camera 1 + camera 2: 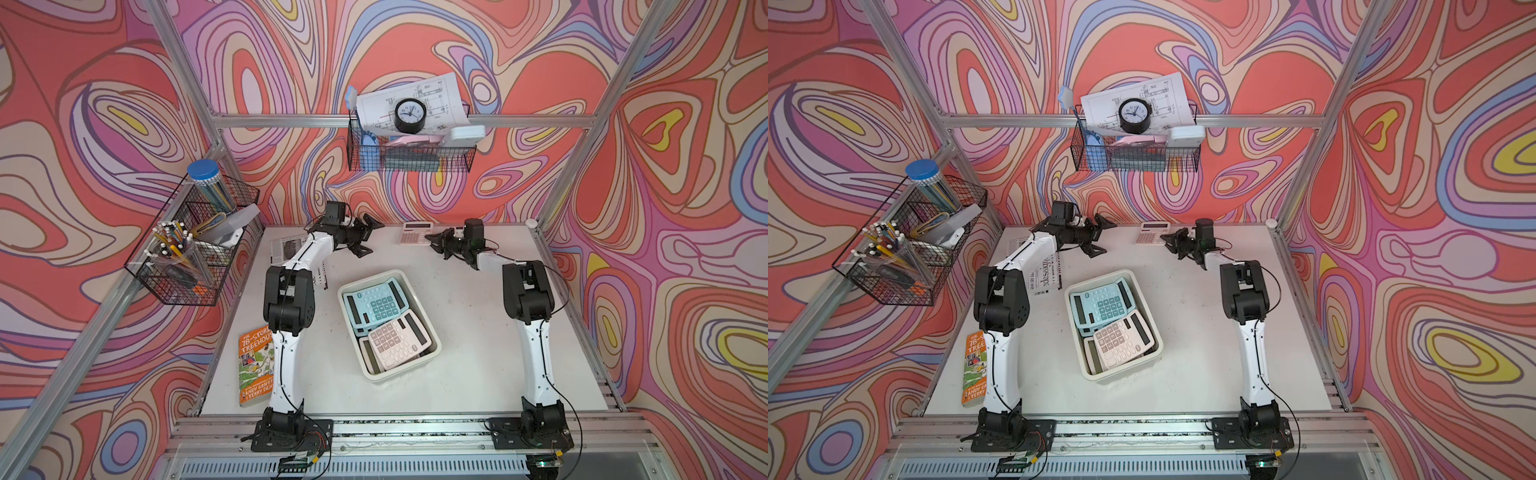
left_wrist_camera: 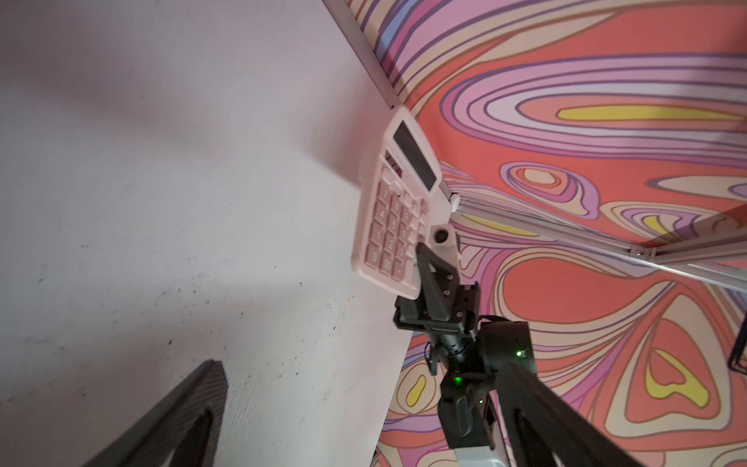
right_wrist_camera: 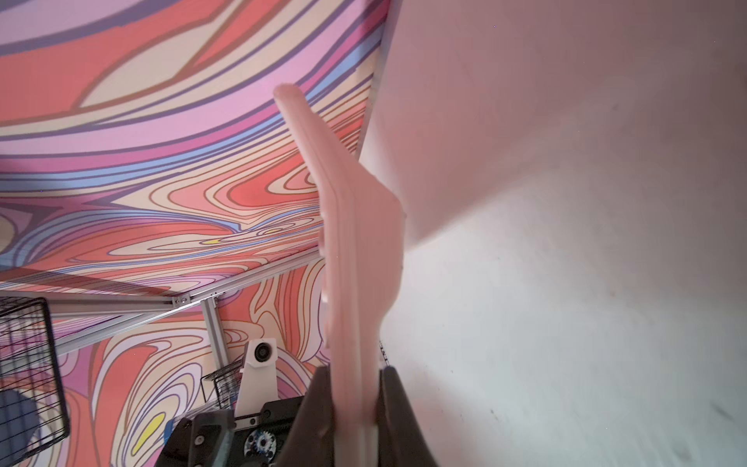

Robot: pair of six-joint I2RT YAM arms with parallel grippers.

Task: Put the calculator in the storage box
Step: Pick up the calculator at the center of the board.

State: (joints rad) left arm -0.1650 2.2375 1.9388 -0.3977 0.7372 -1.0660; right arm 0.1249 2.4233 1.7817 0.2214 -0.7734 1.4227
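While the right gripper point(image 3: 355, 388) is clamped on the key end of the pink calculator point(image 3: 355, 242), the left gripper point(image 1: 370, 237) sits with jaws spread wide and empty, just off the same far edge of the table point(image 1: 478, 353), left of middle. The held calculator is at the far edge, a bit right of middle. The left wrist view shows it tilted with a shadow under it; can't tell if its display end touches the surface.

The storage box point(image 1: 376, 277) is mid-table, angled, well apart from the held calculator. It already holds a blue calculator point(image 1: 374, 305) and another pink calculator point(image 1: 397, 343), which overlap and cover most of the floor.

Step looks like grasp done, lift/transport starting. The next move likely calls for bringing the calculator and the open left gripper together, and letting go with the right once the left jaws have closed on it. Thin edge grip, so slip risk if swung fast. The left arm probably needs to take the calculator from the right gripper.
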